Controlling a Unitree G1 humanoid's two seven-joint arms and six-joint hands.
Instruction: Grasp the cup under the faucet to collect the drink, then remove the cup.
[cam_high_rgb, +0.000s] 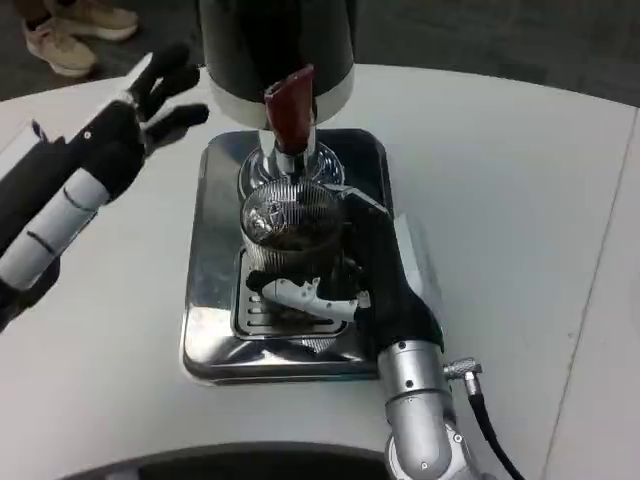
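A ribbed clear glass cup (292, 228) is held above the drip grille of the steel tray (215, 290), directly below the faucet with its dark red tap handle (291, 108). Dark liquid shows inside the cup. My right hand (345, 285) reaches in from below and wraps the cup, fingers on its right side and a white thumb across its near side. To the left of the dispenser, my left hand (140, 110) hovers above the table with its fingers spread, holding nothing.
The black and white drink dispenser (277, 50) rises at the back of the tray. The round white table (520, 220) spreads to the right and left. A person's shoes (70, 30) stand on the floor at the upper left.
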